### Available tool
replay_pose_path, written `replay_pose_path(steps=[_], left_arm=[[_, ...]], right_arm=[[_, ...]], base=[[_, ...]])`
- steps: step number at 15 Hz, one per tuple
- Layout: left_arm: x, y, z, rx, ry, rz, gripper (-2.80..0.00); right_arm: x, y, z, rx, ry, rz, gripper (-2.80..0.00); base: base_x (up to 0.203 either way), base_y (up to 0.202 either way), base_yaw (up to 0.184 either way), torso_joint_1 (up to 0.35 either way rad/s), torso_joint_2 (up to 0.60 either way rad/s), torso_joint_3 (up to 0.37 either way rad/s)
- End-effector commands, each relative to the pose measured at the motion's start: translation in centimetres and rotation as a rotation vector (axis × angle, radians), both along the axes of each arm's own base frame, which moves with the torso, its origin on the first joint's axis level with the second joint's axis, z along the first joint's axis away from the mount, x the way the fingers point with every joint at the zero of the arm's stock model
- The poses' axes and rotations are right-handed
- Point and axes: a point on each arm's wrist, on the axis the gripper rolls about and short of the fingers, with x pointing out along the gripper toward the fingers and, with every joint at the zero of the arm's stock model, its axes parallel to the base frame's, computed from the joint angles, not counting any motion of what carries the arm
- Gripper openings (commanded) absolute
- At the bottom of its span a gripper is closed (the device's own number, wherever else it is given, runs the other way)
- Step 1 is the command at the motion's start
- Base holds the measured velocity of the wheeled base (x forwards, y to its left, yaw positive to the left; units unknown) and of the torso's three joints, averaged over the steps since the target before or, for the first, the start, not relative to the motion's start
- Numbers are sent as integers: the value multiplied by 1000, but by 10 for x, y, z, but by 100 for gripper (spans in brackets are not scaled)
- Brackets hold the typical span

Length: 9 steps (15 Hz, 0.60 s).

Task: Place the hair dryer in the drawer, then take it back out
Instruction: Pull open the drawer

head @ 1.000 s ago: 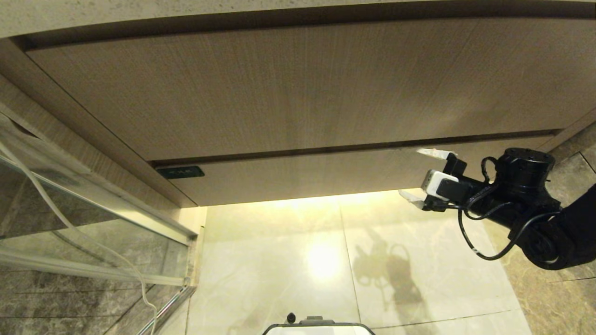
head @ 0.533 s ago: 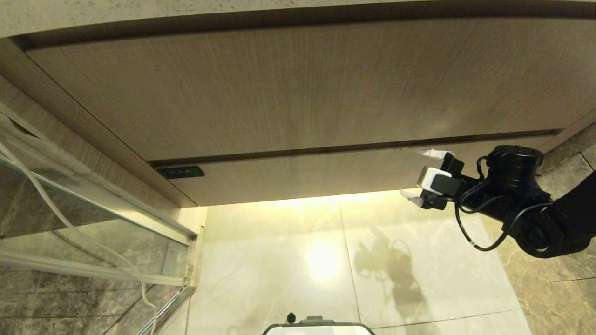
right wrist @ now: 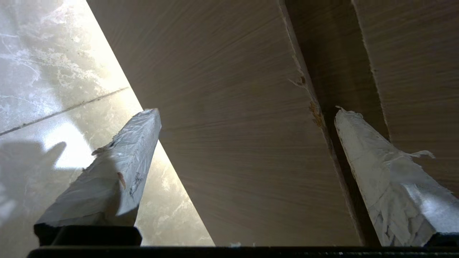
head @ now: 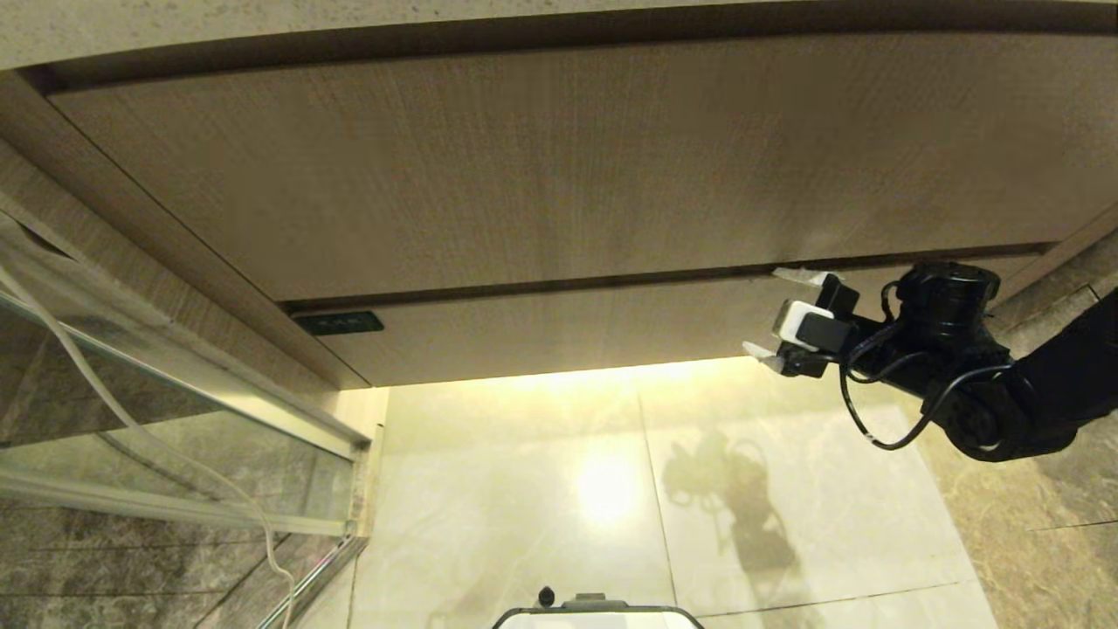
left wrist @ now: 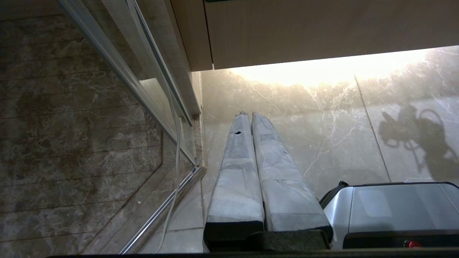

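The drawer is closed; only its narrow light-brown wood-grain strip front [head: 568,336] [right wrist: 233,89] shows, under a much taller front panel [head: 559,166]. My right gripper [head: 762,311] [right wrist: 245,111] is open at the strip's right end, straddling it. One taped white finger [right wrist: 380,172] lies at the dark gap above the strip, the other [right wrist: 118,168] just below its lower edge. Nothing is between the fingers but the strip. The hair dryer is out of view. My left gripper [left wrist: 249,114] hangs parked over the floor, shut and empty.
A glass shower door with a metal frame [head: 175,393] and a hanging white cord [head: 131,419] stand at the left. Glossy marble floor [head: 611,489] lies under the cabinet. The stone countertop edge [head: 349,26] runs along the top. My base [head: 594,611] shows at the bottom.
My right arm has lowered and moved left toward the cabinet, bringing the open fingers around the strip front, the upper fingertip now at the gap. The left arm has not moved.
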Motion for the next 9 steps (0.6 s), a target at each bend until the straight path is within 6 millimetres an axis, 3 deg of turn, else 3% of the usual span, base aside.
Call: replay_pose_path(steps=[1, 9], left_arm=[[0, 0, 0, 0, 1, 0, -280], [0, 0, 0, 0, 0, 0, -280]], right_arm=[[6, 0, -2, -5, -13, 2, 0], [24, -6, -11, -4, -18, -16, 0]], base=[[0, 0, 0, 0, 0, 0], [0, 0, 0, 0, 0, 0]])
